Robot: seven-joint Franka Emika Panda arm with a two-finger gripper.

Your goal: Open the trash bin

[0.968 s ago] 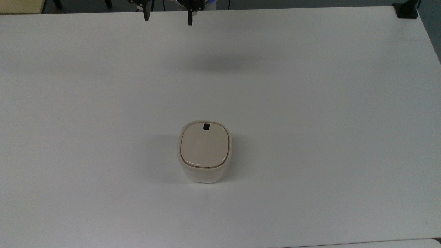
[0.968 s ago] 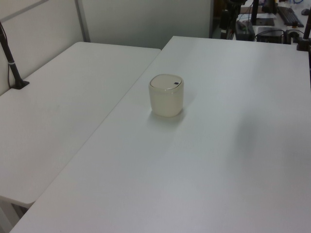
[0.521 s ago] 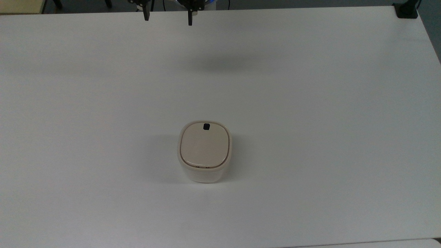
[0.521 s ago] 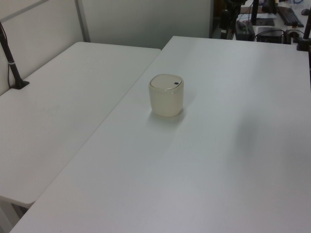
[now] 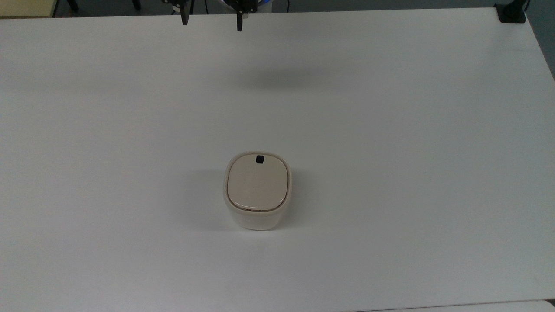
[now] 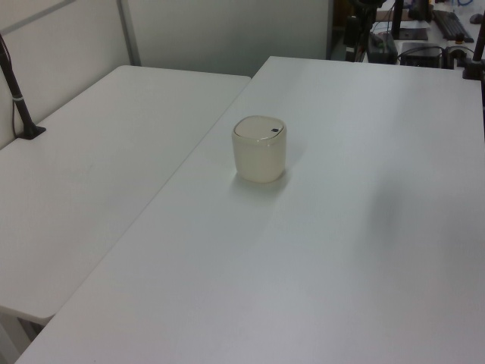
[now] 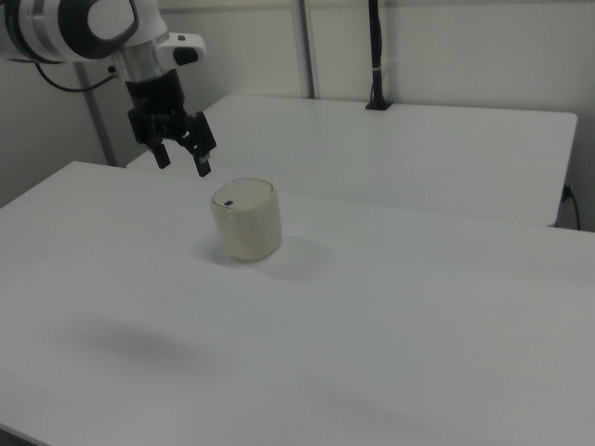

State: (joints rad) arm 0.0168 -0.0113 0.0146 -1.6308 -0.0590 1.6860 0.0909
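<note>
I see a cream-white bin (image 5: 256, 219) with a beige lid (image 5: 257, 185) and a small black button (image 5: 259, 159) at the lid's far edge. It sits on a plain white table (image 5: 390, 130). My gripper (image 7: 182, 160) is black, on a white arm (image 7: 88, 23) with black joints. A second white table (image 6: 91, 174) carries a black pole (image 7: 376, 56).

Lying flat and white, table (image 5: 390, 130) — carrying trash bin (image 5: 257, 190), lid shut, sitting upright well apart from gripper (image 5: 212, 21) — below it.
</note>
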